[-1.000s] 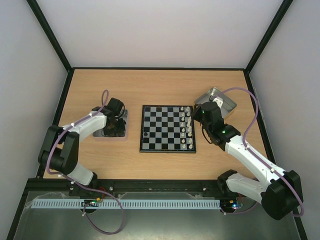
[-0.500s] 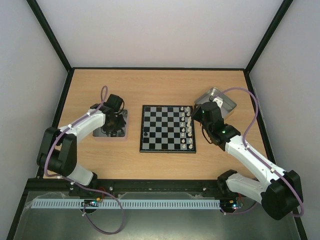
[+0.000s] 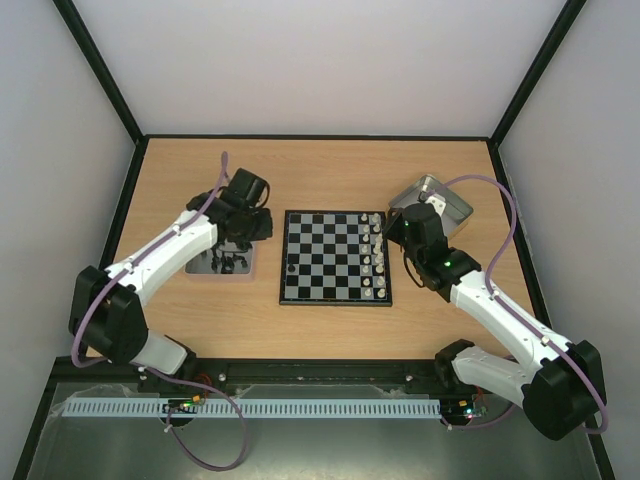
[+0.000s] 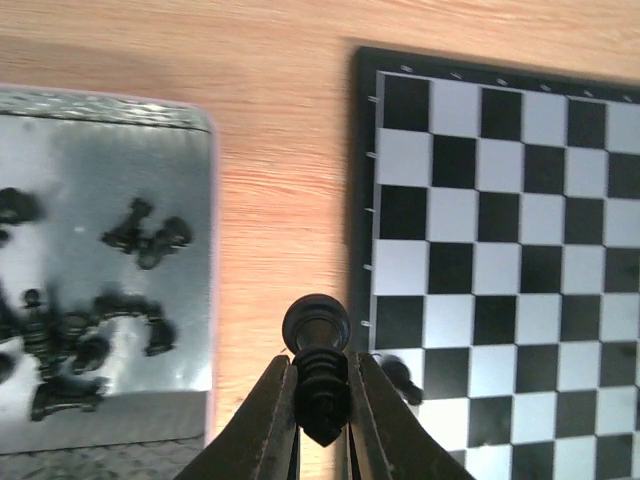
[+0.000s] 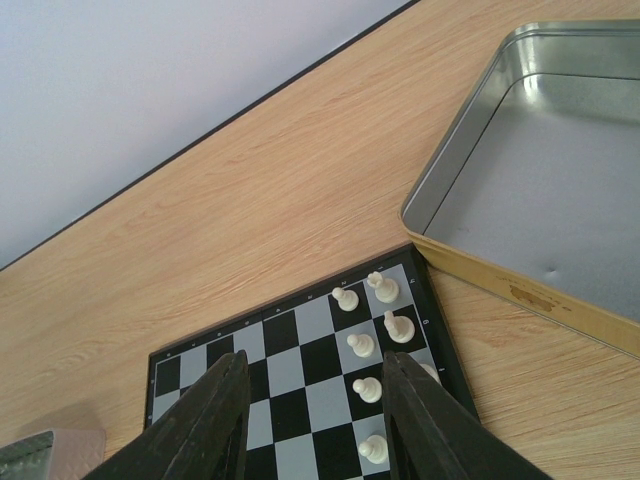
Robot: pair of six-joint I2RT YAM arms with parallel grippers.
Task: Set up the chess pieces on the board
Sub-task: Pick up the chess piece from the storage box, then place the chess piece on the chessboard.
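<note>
The board (image 4: 500, 250) lies right of the left gripper (image 4: 320, 400); the metal tray (image 4: 100, 150) on its left holds loose black pieces (image 4: 148, 238). That gripper pinches a black chess piece (image 4: 318, 340), lengthwise along its fingers, rounded end forward. The right gripper (image 5: 315, 375) gapes empty.

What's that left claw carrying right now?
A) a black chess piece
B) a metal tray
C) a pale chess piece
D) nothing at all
A: in the left wrist view, the left gripper has its two fingers pinched shut on a black chess piece, which shows between the tray and the board.
</note>
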